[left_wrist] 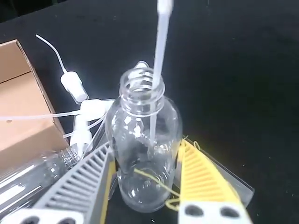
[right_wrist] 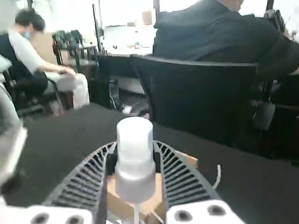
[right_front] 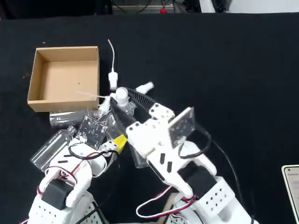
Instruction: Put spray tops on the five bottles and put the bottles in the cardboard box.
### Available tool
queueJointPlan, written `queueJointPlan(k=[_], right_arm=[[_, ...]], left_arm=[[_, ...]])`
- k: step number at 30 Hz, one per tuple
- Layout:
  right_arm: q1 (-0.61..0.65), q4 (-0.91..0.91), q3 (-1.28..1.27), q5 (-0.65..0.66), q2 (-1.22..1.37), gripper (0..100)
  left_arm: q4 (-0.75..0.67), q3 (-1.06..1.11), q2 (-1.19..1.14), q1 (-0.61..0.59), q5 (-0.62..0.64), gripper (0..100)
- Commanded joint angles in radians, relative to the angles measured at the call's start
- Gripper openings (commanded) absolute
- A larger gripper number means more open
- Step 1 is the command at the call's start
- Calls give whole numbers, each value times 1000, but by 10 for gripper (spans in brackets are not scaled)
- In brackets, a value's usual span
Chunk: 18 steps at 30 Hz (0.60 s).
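Note:
My left gripper (left_wrist: 145, 186) is shut on a clear bottle (left_wrist: 142, 140), gripped at its lower body between a grey and a yellow finger, neck up. The dip tube (left_wrist: 159, 56) of a white spray top runs down into the open neck. That spray top (right_wrist: 135, 154) sits in my right gripper (right_wrist: 134, 148), shut on it between black ribbed fingers. In the high view the right gripper (right_front: 122, 97) holds the spray top (right_front: 121, 94) above the bottle (right_front: 124, 113), just right of the cardboard box (right_front: 65, 77), with the left gripper (right_front: 113, 133) below.
Two capless bottles (right_front: 70, 117) (right_front: 49, 149) lie below the box. Loose spray tops (right_front: 112, 77) (right_front: 145, 87) (right_front: 103, 103) lie right of it. A white object (right_front: 292, 179) sits at the table's right edge. The black table's right half is open.

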<state>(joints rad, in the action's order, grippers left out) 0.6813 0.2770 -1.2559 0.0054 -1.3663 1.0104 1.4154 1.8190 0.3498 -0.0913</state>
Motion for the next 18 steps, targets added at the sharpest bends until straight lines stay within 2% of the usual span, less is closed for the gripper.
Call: queueJointPlan(k=[1,7,13,18], right_arm=[[-21,5,-27,32,-30,25],[-18,75,7,34,-1,28],[-2,296,199,34,162,183],[55,365,291,40,229,197]], left_arm=[[-28,-18,8,7,6,73],[-28,-18,8,7,6,73],[-46,-18,8,-1,6,73],[-46,-18,8,-4,6,73]])
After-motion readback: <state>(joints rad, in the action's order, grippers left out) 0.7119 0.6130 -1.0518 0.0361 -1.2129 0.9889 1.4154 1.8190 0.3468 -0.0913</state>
